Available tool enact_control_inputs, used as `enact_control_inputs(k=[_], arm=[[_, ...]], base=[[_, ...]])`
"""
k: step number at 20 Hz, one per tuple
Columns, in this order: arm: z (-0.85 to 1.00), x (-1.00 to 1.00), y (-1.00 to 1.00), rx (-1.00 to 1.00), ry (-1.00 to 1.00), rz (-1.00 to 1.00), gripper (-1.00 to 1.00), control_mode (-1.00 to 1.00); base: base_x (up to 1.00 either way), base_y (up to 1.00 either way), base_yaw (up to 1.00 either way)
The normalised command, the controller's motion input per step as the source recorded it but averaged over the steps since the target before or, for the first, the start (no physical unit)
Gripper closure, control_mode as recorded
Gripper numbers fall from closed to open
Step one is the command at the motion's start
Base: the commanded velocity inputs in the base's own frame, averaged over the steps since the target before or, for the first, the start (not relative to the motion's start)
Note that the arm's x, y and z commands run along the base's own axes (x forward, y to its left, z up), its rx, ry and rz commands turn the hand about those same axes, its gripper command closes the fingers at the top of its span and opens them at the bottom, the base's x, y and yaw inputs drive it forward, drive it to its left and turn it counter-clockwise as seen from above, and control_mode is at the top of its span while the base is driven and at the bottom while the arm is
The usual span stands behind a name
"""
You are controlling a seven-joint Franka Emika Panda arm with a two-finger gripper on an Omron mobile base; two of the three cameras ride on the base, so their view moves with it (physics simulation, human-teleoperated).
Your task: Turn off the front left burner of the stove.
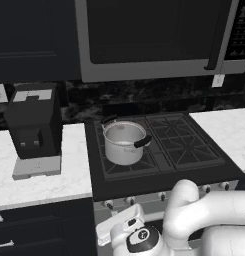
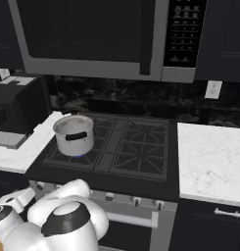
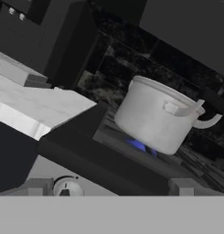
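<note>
The stove (image 1: 194, 172) is a black gas cooktop with grid grates and a silver front panel (image 3: 45, 171). Its front left burner (image 1: 113, 168) carries a steel pot (image 1: 124, 141) with black handles. Under the pot (image 3: 154, 116) a blue flame (image 3: 140, 145) burns, and the flame (image 2: 81, 156) also shows in the right base view. My gripper (image 3: 111, 189) is low in front of the panel, open, its fingertips (image 3: 36, 187) wide apart with nothing between them. One round silver knob (image 3: 66, 186) sits on the panel just right of the left fingertip, a little beyond it.
A black coffee machine (image 1: 34, 122) stands on the white marble counter (image 1: 44, 185) left of the stove. A dark microwave (image 1: 154, 35) hangs above. More marble counter (image 2: 209, 162) lies to the right. Several other knobs (image 2: 136, 200) line the panel over a bar handle (image 2: 133, 219).
</note>
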Motion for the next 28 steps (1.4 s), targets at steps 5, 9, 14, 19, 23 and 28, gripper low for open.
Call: enact_control_inputs(k=[5,9,14,19,23,28], arm=[[-0.03,0.5,-0.37,0.0,0.0,0.02,-1.0,-1.0],[-0.01,0.51,-0.03,0.0,0.0,0.0,-1.0,-1.0],[-0.17,0.55,-0.49,0.01,0.01,0.03,-1.0,-1.0],[-0.2,0.4,-0.47,0.0,0.0,0.03,-1.0,-1.0],[-0.23,0.31,-0.25,0.0,0.0,0.03,-1.0,-1.0],[-0.21,0.37,-0.11,0.0,0.0,0.03,-1.0,-1.0]], base=[[0.0,0.0,0.0],[0.0,0.0,0.0],[0.0,0.0,0.0],[0.0,0.0,0.0],[0.0,0.0,0.0],[0.0,0.0,0.0]])
